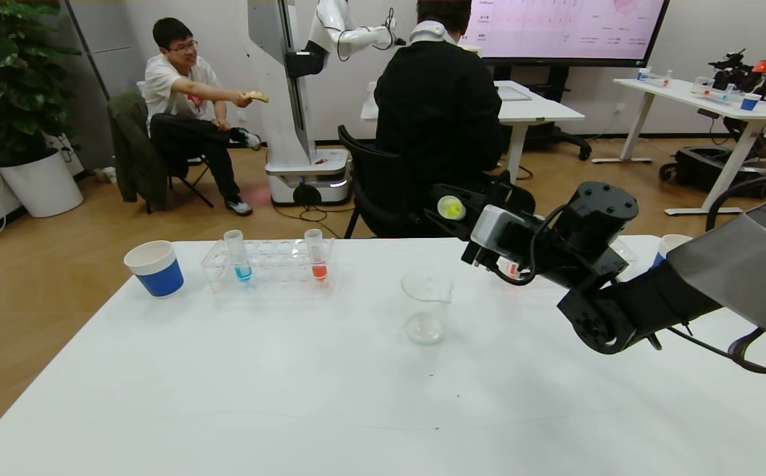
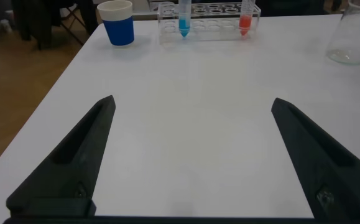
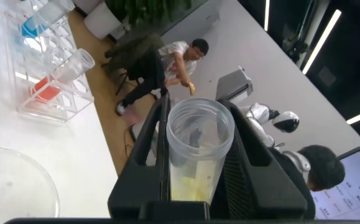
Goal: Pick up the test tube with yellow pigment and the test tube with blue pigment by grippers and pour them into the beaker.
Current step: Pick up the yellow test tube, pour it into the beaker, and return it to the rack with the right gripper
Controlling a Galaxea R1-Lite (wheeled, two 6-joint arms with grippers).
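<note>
My right gripper [image 1: 450, 213] is shut on the test tube with yellow pigment [image 1: 451, 208]. It holds the tube tilted in the air, above the table's far edge, up and to the right of the beaker [image 1: 426, 305]. In the right wrist view the tube [image 3: 198, 155] sits between the two black fingers [image 3: 145, 149] with yellow liquid low in it. The test tube with blue pigment [image 1: 239, 256] stands in a clear rack [image 1: 270, 264] at the far left. My left gripper [image 2: 192, 102] is open and empty, low over bare table short of the rack [image 2: 207, 25].
A tube of orange-red liquid [image 1: 317, 255] stands in the same rack. A blue-and-white paper cup [image 1: 155, 268] stands left of the rack and another cup [image 1: 671, 244] at the far right. People, chairs and another robot are beyond the table.
</note>
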